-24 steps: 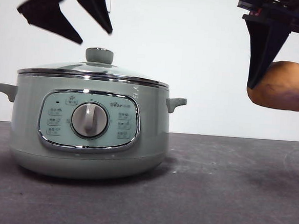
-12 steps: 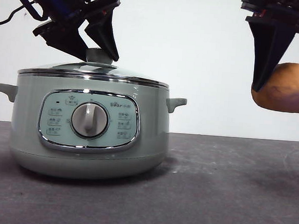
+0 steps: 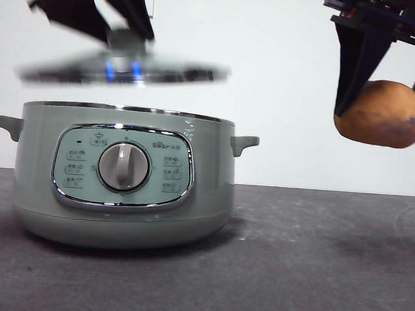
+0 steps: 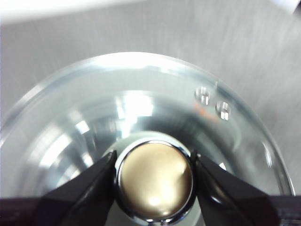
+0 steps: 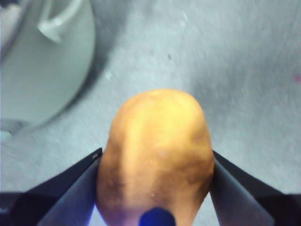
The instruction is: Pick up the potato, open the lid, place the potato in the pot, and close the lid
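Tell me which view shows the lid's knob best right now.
The left wrist view: the knob is in the lower middle of the frame, sharp, clamped between the left hand. The front view shows it only motion-blurred above the pot. The right wrist view doesn't show it.

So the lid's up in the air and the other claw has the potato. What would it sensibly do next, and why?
Probably lift the potato a little more and carry it sideways until it hangs over the pot. The left gripper holds the lid by its knob, clear above the rim, so the pot is open. The right gripper grips the potato off to the pot's side, its underside below rim height, so it needs some more lift.
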